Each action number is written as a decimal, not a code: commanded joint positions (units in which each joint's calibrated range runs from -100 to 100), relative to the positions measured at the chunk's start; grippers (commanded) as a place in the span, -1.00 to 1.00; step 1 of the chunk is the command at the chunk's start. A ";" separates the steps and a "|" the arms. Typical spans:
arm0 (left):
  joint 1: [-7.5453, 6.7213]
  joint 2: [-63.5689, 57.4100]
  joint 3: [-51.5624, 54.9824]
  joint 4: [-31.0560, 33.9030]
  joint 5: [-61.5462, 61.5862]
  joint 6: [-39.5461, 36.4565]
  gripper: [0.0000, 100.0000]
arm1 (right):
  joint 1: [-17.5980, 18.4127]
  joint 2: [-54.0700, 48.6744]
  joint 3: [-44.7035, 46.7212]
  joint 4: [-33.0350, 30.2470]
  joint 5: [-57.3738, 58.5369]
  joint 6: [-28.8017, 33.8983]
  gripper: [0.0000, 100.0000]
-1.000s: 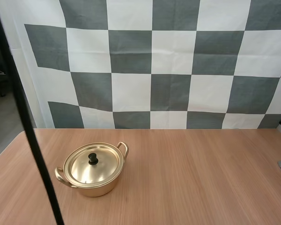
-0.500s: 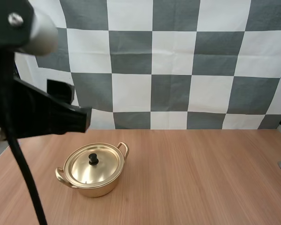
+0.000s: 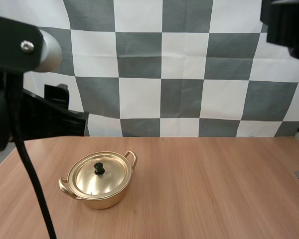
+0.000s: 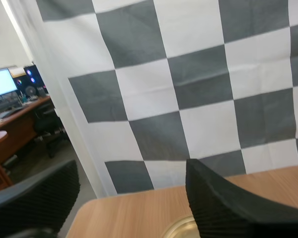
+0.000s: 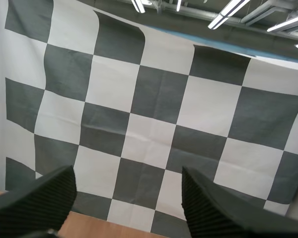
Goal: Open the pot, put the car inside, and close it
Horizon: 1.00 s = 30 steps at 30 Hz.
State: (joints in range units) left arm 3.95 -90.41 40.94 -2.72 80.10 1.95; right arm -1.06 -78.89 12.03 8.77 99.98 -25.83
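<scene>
Two things are deciding how this job starts. The round golden metal pot [image 3: 107, 198] is sitting closed on the light wooden table [image 3: 214, 184], over on your left arm's side. Its flat golden lid [image 3: 89, 183] is seated inside the rim, with the small black knob [image 3: 98, 169] standing upright at the centre. That knob is the only grip that lifts the lid straight off, so it is probably the first target, and putting the car inside is waiting on that step. Nothing is touching the pot, and the table around it is giving you free approach from above.

Your left arm [image 3: 20, 50] is hanging high over the table's left side, well above the pot. The left gripper [image 4: 131, 171] is aiming forward across the table rather than down, its two ribbed black fingers [image 4: 223, 208] are standing wide apart with nothing between them, and a sliver of the pot's golden rim is peeking out just beside one finger. You are likely going to need to pitch the wrist down before descending.

Your right arm [image 3: 289, 22] is sitting high on the right, well apart from the pot. The right gripper [image 5: 128, 173] is likewise spread and empty, pointing forward and somewhat upward.
</scene>
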 commanded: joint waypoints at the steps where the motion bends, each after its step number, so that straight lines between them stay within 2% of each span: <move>1: -0.03 0.03 -0.02 0.04 -27.53 0.05 1.00 | 0.02 -0.03 7.73 0.64 0.02 0.13 1.00; 5: -0.03 0.03 -0.02 0.29 -30.57 0.05 1.00 | 0.02 -0.03 16.76 0.72 0.02 0.74 1.00; 8: -0.03 -0.08 1.27 1.36 -24.99 0.05 1.00 | 0.02 -0.03 22.42 0.72 0.02 1.21 1.00; 9: -0.03 -0.37 2.62 1.36 -22.45 0.05 0.87 | 0.02 -0.03 24.05 0.72 0.02 1.21 1.00; 10: -0.03 -0.66 4.60 1.36 -21.59 0.05 0.64 | 0.02 -0.03 25.34 0.72 0.02 1.21 1.00; 13: -0.03 -2.34 11.58 1.13 -23.05 0.05 -0.24 | 0.02 -0.03 29.24 0.72 0.02 1.21 1.00; 16: -0.03 -4.20 19.19 1.00 -30.01 0.05 -0.97 | 0.02 -0.03 32.46 0.72 0.02 1.21 1.00; 19: -0.13 -5.47 26.64 -1.43 -41.88 -0.09 -1.00 | 0.02 -0.03 34.75 0.72 -3.32 1.21 1.00; 22: -1.16 -5.47 34.18 -3.32 -52.14 -2.08 -1.00 | 0.02 -0.03 35.29 0.86 -4.24 -0.04 1.00; 24: -2.02 -5.47 38.63 -3.44 -58.06 -4.42 -1.00 | 0.02 -0.03 35.29 2.57 -4.24 -3.61 1.00; 25: -2.41 -5.47 40.93 -3.44 -61.21 -5.45 -1.00 | 0.02 -0.03 35.29 4.00 -3.66 -5.69 0.89; 26: -2.61 -5.64 42.66 -3.44 -64.50 -6.04 -1.00 | 0.02 -0.03 35.29 5.55 -3.29 -7.01 0.35; 27: -2.89 -5.98 44.62 -3.44 -67.38 -6.04 -1.00 | 0.02 -0.03 35.29 6.57 -3.06 -6.82 -0.51; 28: -2.96 -6.62 46.38 -3.44 -69.60 -6.04 -1.00 | 0.02 -0.03 35.29 7.25 -3.06 -6.00 -1.00; 30: -2.96 -8.64 49.09 -3.44 -70.50 -6.04 -1.00 | 0.02 -0.03 35.16 7.72 -3.06 -5.77 -1.00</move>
State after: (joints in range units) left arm 1.01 -97.83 81.45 -6.13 24.31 -4.08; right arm -1.06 -78.89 47.31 15.87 96.82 -32.69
